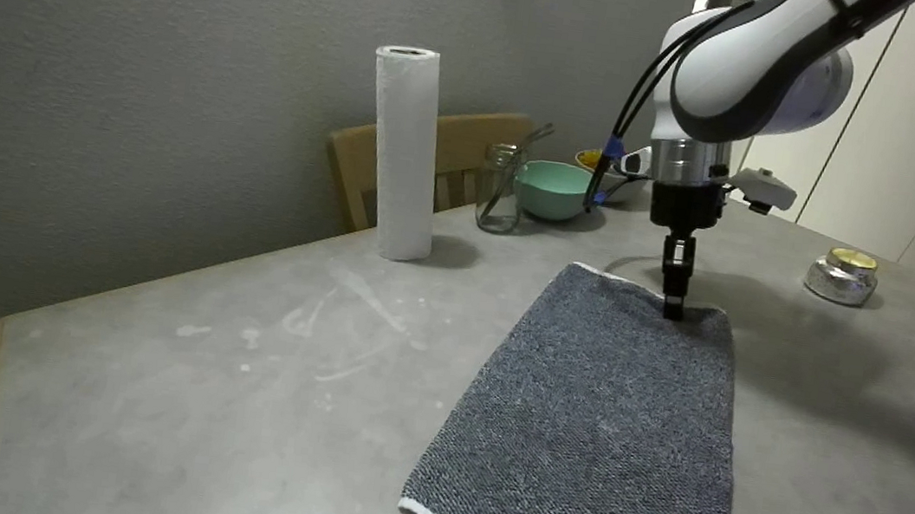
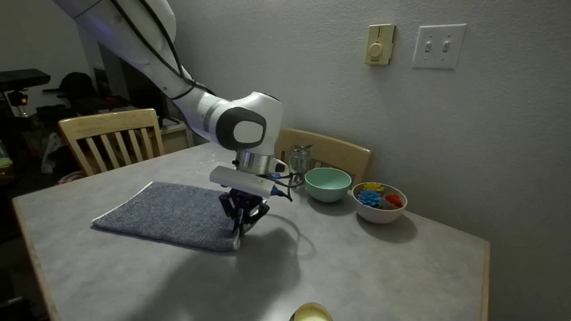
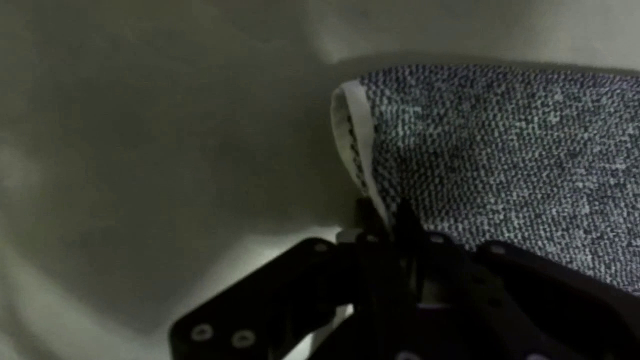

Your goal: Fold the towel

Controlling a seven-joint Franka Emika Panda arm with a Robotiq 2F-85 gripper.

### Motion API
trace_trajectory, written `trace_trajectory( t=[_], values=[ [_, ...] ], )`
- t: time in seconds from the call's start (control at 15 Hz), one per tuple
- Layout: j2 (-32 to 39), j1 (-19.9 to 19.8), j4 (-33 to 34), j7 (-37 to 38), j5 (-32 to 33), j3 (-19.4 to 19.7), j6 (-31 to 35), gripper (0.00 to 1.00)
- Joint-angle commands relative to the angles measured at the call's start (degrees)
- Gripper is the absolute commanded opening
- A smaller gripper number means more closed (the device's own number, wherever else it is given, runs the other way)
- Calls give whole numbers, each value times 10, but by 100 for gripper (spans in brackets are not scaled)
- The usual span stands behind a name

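Note:
The dark grey speckled towel [image 1: 602,432] lies flat on the table as a long rectangle with a pale edge. It also shows in an exterior view [image 2: 174,216] and in the wrist view [image 3: 510,155]. My gripper [image 1: 674,308] points straight down at the towel's short end. In the wrist view the gripper [image 3: 387,220] is shut on the pale-edged end, with fabric pinched between the fingertips. Beside the fingers, the corner curls into a narrow loop. In an exterior view the gripper [image 2: 239,228] is at that same end, low to the table.
A white paper-towel roll [image 1: 404,154] stands upright near the wall side. A glass jar [image 1: 500,192], a green bowl [image 1: 551,190] and a white bowl [image 2: 379,209] with colourful items stand behind the gripper. A silver candle jar [image 1: 843,276] is on the table [image 1: 230,404]. Chairs stand at its edges.

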State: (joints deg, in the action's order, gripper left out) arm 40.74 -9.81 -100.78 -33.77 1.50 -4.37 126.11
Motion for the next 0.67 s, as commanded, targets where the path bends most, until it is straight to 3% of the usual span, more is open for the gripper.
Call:
trace_trajectory(
  t=[0.0,0.13,0.33,0.6],
  values=[
    [15,-25,-5,-43,-31,-20,13,0],
    [13,-28,-7,-51,-44,-20,9,2],
    [-13,-13,-24,-3,-57,-10,1,2],
    [-68,36,-67,160,-36,18,7,2]
  ],
)
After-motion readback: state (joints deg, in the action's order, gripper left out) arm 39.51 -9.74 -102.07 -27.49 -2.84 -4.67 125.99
